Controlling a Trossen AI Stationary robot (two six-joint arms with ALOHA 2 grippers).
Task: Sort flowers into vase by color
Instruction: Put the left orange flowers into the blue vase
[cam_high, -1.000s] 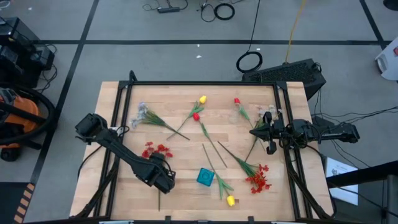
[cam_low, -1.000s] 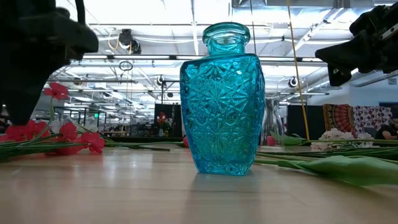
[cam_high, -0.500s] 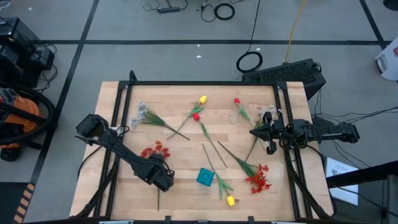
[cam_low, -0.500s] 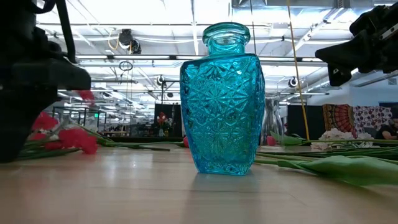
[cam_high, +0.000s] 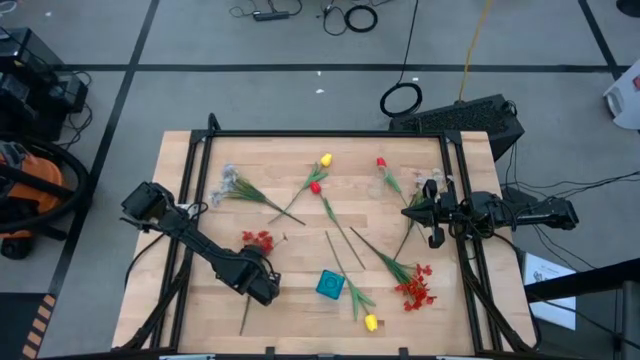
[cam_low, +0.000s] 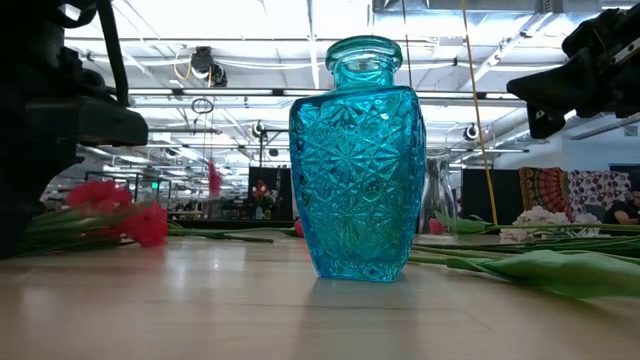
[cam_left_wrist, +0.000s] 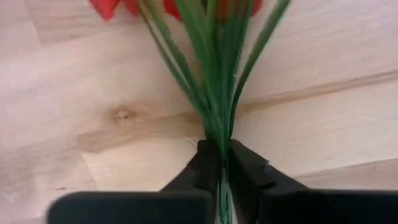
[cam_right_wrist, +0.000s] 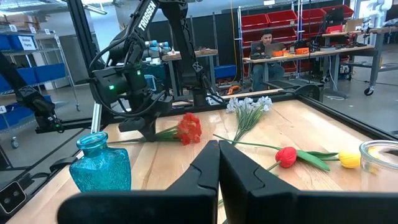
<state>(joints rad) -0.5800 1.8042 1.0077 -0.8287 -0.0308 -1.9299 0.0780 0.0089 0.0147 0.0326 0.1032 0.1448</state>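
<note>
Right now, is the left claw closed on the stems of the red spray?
Yes: in the left wrist view the left claw is pinched shut on the red spray's bundled green stems.

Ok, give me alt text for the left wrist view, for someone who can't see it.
The left tool is shut on the green stems of a red blossom spray, which fan out ahead over the wooden table. The red blossoms are cut off at the picture's edge.
</note>
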